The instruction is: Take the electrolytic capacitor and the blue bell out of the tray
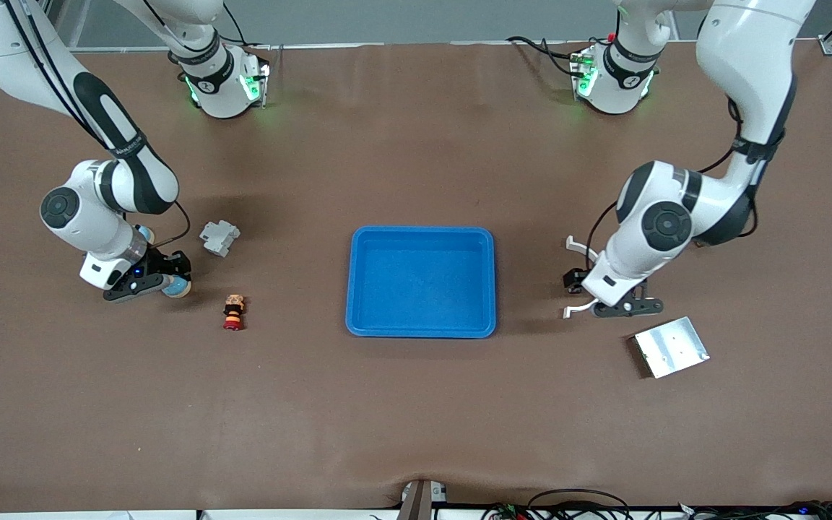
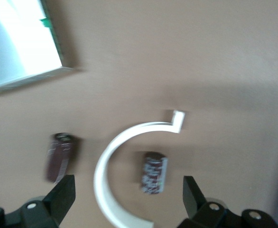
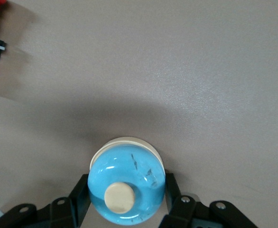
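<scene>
We have the right gripper (image 3: pixel 127 209) clamped on the blue bell (image 3: pixel 127 179), off the tray (image 1: pixel 422 238). Left gripper (image 2: pixel 129 194) jaws apart over the electrolytic capacitor (image 2: pixel 153 172), also off the tray. Risk: the capacitor rolls, or the bell drops and tips.

Two white Franka arms with black joints and cabling, as I see them from my station.

Both arms wear glossy white shells with black bands at the joints; round grey-black caps mark the elbows. I see green lights glowing on both bases and thin black cables trailing along the links. The left pincer (image 1: pixel 607 307) has black fingers (image 2: pixel 63 194) with small silver screws; the right pincer (image 1: pixel 149 280) is black too, with a blue light on its mount.
</scene>
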